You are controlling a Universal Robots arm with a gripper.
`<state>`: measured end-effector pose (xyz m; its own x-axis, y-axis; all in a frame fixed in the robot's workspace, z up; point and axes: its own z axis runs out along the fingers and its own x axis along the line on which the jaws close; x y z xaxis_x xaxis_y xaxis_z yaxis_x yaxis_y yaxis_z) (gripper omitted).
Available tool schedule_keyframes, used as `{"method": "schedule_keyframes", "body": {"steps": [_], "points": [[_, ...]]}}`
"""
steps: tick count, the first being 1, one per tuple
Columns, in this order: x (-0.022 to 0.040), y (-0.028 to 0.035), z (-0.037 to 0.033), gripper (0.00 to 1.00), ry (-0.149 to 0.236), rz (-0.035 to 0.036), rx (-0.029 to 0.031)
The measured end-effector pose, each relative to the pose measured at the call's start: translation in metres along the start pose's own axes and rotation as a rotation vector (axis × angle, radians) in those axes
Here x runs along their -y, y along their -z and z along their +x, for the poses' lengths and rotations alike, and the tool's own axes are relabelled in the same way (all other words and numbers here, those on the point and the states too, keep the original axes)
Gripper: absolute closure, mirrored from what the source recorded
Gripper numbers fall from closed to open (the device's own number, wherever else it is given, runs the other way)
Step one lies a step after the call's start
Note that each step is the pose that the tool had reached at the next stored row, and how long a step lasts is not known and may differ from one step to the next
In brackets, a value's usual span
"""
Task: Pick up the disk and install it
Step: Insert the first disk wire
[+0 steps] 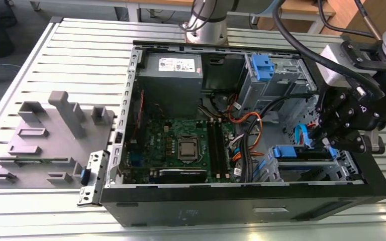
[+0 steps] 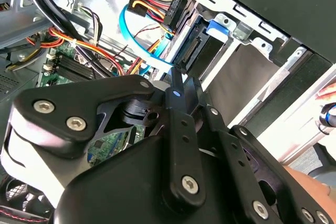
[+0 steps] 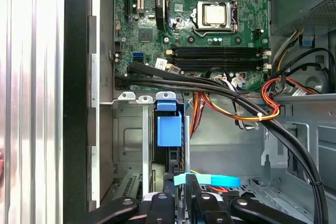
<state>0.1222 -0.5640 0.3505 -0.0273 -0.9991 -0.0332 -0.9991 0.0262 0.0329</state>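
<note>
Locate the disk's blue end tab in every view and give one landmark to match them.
Exterior view: blue end tab in the lower drive bay, under the hand.
First wrist view: tab in the bay.
Second wrist view: tab.
Shared landmark: light-blue cable.

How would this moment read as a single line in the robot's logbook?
gripper: over drive bay, open/shut unclear | disk: standing in bay inside computer case | blue cable: beside bay
</note>
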Motion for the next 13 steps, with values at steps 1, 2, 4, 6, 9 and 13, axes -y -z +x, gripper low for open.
{"method": "schedule_keyframes", "body": {"steps": [1,2,4,6,9,13], "points": [[0.0004,0.0,0.0,0.76,0.0,0.0,0.0],[0.001,0.0,0.0,0.76,0.0,0.0,0.0],[0.003,-0.0001,0.0,0.76,0.0,0.0,-0.0001],[0.005,-0.0001,-0.0001,0.76,0.0,0.0,-0.0001],[0.0072,-0.0001,-0.0002,0.76,0.0,0.0,0.0],[0.0093,-0.0001,-0.0003,0.76,0.0,0.0,0.0]]}}
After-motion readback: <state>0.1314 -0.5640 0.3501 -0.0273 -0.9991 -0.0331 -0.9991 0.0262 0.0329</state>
